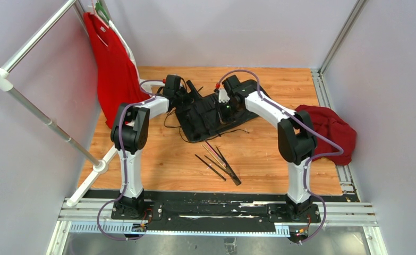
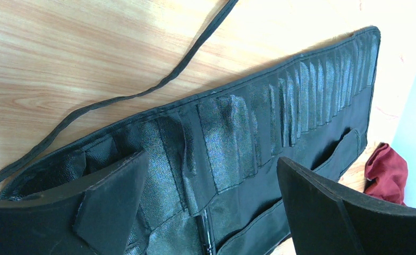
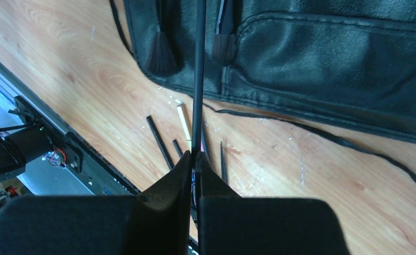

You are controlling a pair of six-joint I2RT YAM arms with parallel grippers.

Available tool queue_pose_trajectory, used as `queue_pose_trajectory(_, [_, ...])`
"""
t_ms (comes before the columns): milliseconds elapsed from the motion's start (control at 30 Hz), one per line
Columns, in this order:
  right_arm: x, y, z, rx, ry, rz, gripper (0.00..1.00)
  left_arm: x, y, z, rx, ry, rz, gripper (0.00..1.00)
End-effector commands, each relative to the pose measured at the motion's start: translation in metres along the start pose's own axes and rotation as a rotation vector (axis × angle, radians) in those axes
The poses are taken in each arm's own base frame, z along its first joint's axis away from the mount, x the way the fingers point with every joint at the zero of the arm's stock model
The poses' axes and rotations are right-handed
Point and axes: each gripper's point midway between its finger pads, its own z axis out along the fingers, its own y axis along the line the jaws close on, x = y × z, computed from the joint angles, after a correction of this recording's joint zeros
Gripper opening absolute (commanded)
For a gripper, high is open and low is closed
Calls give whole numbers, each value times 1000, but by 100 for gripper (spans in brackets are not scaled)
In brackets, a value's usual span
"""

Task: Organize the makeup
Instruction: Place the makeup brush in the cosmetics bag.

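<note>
Right gripper point(image 3: 195, 159) is pinched tight on a thin black brush point(image 3: 198, 79). The shaft runs straight out from the fingertips, and its far end crosses the near edge of the roll point(image 3: 328, 64) between two bristle heads point(image 3: 160, 53) sticking out of the roll. Left gripper point(image 2: 212, 159) is spread wide with nothing in it, over the roll's slotted side; can't tell if it touches the fabric. A black handle point(image 2: 205, 234) sits in the roll between its fingers. Loose brushes point(image 1: 219, 162) lie clustered on the table point(image 1: 163, 159) just in front of the roll, between the arms; most are black, one tan, one pinkish. Cord point(image 2: 142, 95) trails off the roll across the wood. Red cloth point(image 1: 328, 127) lies at the right edge, beside the roll's end.
</note>
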Motion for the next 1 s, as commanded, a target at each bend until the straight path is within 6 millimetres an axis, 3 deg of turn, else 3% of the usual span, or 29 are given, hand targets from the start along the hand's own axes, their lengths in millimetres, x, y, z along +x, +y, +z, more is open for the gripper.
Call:
queue_pose_trajectory(0, [-7,-15,5,17,13,43,1,34,41,4,-122,103,-14,98])
queue_pose_trajectory(533, [-23,-47,20,59,-9,93,1,36,42,4,-121,105,-16,98])
queue_pose_trajectory(967, [-28,-56,26,55,-18,103,1,35,42,4,-122,105,-15,98])
